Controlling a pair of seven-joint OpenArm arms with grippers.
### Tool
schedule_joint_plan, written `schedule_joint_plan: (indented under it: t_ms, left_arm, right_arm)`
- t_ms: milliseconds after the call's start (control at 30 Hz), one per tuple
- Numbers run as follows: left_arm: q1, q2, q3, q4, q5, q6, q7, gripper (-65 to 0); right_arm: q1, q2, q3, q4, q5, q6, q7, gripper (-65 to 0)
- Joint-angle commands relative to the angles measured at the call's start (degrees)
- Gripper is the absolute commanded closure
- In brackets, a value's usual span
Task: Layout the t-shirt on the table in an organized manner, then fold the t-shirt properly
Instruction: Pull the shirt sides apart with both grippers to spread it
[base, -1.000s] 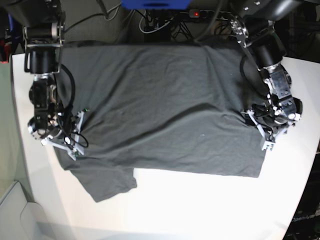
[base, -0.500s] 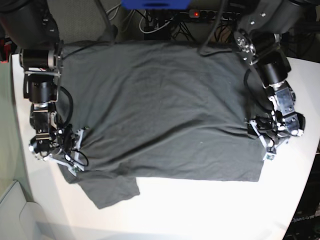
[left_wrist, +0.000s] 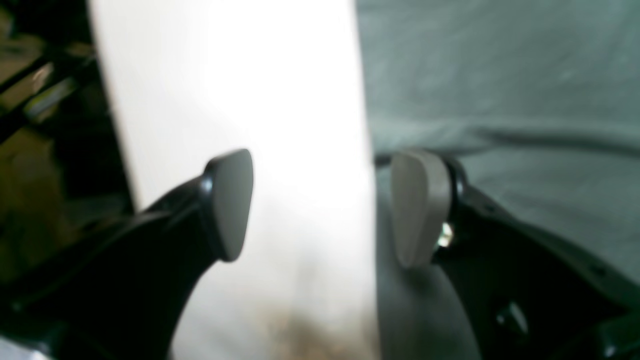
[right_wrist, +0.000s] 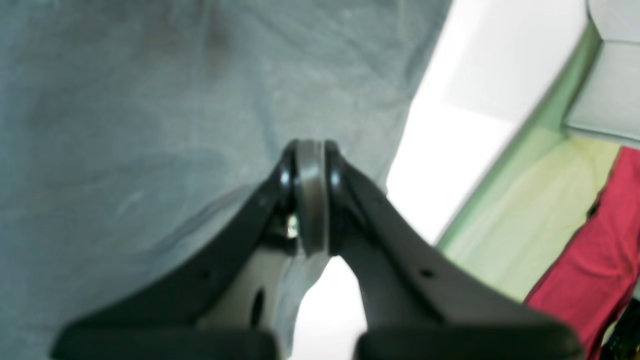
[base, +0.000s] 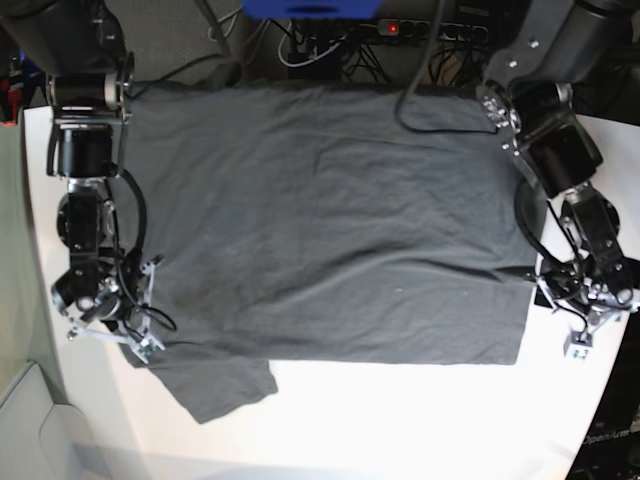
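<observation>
- While the t-shirt (base: 320, 220) lies spread flat over the white surface (base: 400, 420), both arms sit at its lower corners, one at each side edge.
- Left gripper (left_wrist: 320, 205): its jaws stand spread wide with nothing between them. One pad (left_wrist: 231, 202) is over bare surface; the other pad (left_wrist: 417, 205) is over the shirt's side edge, which runs straight up between the two.
- Right gripper (right_wrist: 310, 195): its jaws are pressed together, and the cloth beneath the tips lies flat; whether any fabric is actually pinched I cannot tell, as the view is blurred.
- Beyond the right jaws the cloth is smooth with faint creases; bare surface shows just beside them.
- One sleeve (base: 215, 385) sticks out below the hem, just past the right jaws.
</observation>
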Motion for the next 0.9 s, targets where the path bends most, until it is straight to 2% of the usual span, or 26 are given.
schedule_joint_plan:
  t_ms: [0, 133, 267, 433, 567, 867]
  left_arm:
    - [-0.1, 0.8, 0.3, 2.6, -0.2, 0.1, 1.5, -41.9]
    - [5.5, 3.9, 0.2, 9.0, -0.2, 0.1, 5.6, -41.9]
    - [11.1, 7.2, 0.3, 11.4, -0.2, 0.1, 5.7, -41.9]
    - [14.8, 8.1, 0.3, 10.7, -0.2, 0.1, 5.1, -41.9]
    - [15.3, 7.9, 0.2, 8.7, -0.2, 0.1, 0.5, -41.9]
    - [13.2, 5.4, 0.0, -3.6, -0.2, 0.1, -8.0, -41.9]
  right_arm:
    - [1.4, 0.4, 0.1, 2.1, 0.1, -0.2, -0.6, -0.3]
    - [-0.8, 0.3, -2.2, 3.9, 0.1, -0.2, -5.9, -0.1]
    - [-5.0, 0.3, -2.7, 5.1, 0.1, -0.2, -6.3, 0.0]
    - [-8.6, 0.4, -2.7, 5.0, 0.1, -0.2, -5.6, -0.1]
    - [-9.3, 0.3, -2.7, 4.0, 0.1, -0.2, -2.3, -0.2]
    - [-3.9, -0.5, -2.7, -11.0, 0.1, -0.2, 3.8, -0.2]
